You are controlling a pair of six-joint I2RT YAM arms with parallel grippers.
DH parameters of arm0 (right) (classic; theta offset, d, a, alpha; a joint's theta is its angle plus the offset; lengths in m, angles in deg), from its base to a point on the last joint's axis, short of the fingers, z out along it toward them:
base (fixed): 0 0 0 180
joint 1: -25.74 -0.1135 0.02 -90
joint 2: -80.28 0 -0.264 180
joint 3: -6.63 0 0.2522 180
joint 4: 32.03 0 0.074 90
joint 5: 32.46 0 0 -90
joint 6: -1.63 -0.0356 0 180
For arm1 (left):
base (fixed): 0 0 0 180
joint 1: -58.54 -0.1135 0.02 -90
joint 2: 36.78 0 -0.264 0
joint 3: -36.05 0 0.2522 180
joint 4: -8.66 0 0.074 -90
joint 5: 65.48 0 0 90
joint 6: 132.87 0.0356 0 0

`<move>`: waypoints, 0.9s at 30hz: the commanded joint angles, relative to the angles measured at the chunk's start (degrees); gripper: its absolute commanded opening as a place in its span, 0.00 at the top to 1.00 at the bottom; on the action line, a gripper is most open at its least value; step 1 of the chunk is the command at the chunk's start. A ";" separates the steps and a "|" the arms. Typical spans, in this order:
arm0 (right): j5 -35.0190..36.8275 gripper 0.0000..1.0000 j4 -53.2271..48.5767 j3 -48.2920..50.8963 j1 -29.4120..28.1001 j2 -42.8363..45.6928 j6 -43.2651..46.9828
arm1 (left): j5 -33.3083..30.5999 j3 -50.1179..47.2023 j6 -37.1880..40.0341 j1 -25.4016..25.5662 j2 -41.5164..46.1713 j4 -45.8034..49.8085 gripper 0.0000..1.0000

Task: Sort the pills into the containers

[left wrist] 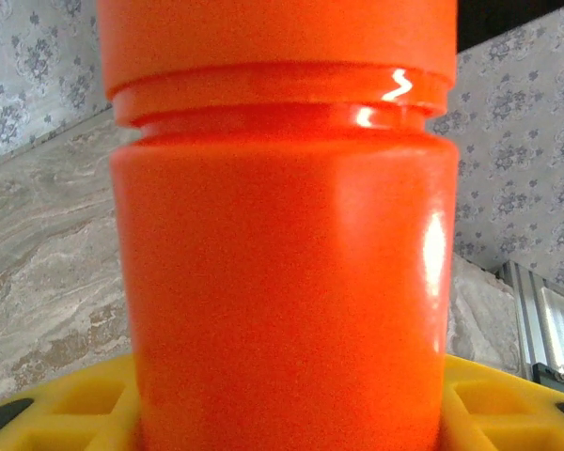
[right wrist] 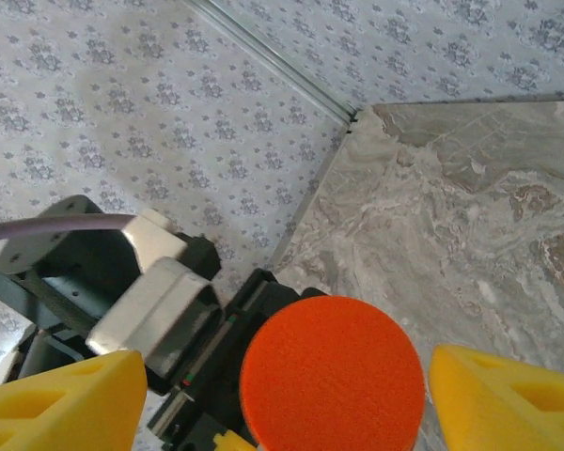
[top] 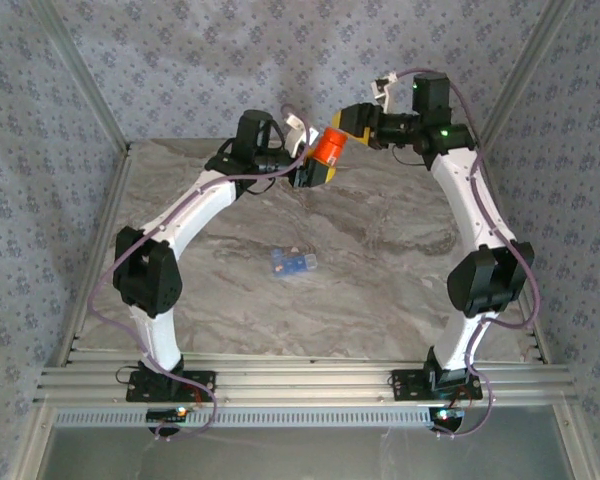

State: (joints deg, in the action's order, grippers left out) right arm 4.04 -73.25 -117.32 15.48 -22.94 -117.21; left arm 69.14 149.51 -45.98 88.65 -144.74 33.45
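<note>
Orange bottle (top: 332,148) is held in the air over the far middle of the counter (top: 400,260), between the two arms. The left gripper (top: 318,170) has its yellow fingers (left wrist: 66,404) clamped on the lower body. The right gripper (right wrist: 287,399) stands spread, one finger on each side of the cap (right wrist: 332,376), with gaps showing.

Its long axis runs from the left gripper up toward the right one, cap toward the far right corner and facing the right wrist camera nearly end-on.

Judged risks:
- If the right fingers close off-centre, they may shove the bottle askew in the left grip.
- If that grip slips during a twist, the whole bottle would turn, not the cap.
- Opened while tilted, it could spill; its contents cannot be seen.

The pale blue container (top: 292,262) lies mid-counter, well apart.
</note>
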 commanded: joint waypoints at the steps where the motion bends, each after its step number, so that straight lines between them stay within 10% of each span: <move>1: 1.64 0.21 -2.26 -1.65 -0.34 -0.85 1.80 | 2.37 3.13 0.48 -0.06 -0.14 0.12 1.00; 20: 4.73 0.55 -4.35 1.18 -2.80 0.09 0.57 | 2.07 3.32 1.26 -0.08 0.11 0.92 1.00; 27: 19.91 0.59 -5.51 4.87 -8.13 2.77 -8.63 | -8.93 2.31 4.71 1.15 1.72 1.50 1.00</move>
State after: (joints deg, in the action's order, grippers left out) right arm 15.80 -75.46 -114.31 10.95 -22.31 -120.66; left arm 65.05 150.54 -44.48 88.65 -144.83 38.98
